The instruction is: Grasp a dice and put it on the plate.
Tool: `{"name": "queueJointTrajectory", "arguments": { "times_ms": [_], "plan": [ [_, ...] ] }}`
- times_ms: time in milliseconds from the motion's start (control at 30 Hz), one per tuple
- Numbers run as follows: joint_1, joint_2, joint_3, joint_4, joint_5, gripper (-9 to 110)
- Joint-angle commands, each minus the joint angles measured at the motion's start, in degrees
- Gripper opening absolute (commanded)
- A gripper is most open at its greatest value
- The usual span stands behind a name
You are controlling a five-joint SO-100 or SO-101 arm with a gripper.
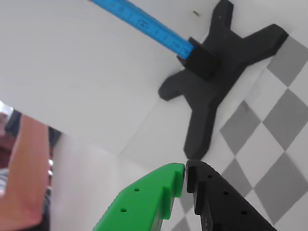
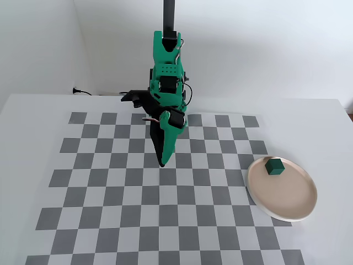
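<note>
In the fixed view the dark green dice (image 2: 274, 166) lies on the round beige-pink plate (image 2: 287, 200), near its upper left rim, at the right of the checkered mat. My gripper (image 2: 162, 163) hangs over the mat's middle, far left of the plate, pointing nearly sideways. In the wrist view my gripper (image 1: 185, 168) has its green and black fingers touching at the tips, with nothing between them. The dice and the plate do not show in the wrist view.
A black cross-shaped stand (image 1: 211, 82) with a blue ruler-like bar (image 1: 144, 24) stands by the white wall in the wrist view. The checkered mat (image 2: 110, 193) covers the white table. The arm's base (image 2: 138, 96) sits at the back.
</note>
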Motion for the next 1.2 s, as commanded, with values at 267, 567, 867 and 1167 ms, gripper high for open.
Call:
{"name": "queueJointTrajectory", "arguments": {
  "times_ms": [267,567,867,1167],
  "plan": [
    [1.05,14.41,-1.14,28.92,26.02,-5],
    [-0.62,21.88,-0.79,49.22,35.33,-5],
    [0.09,21.88,-0.79,53.61,34.37,-4],
    [0.09,21.88,-0.79,53.61,34.28,-1]
  ]
}}
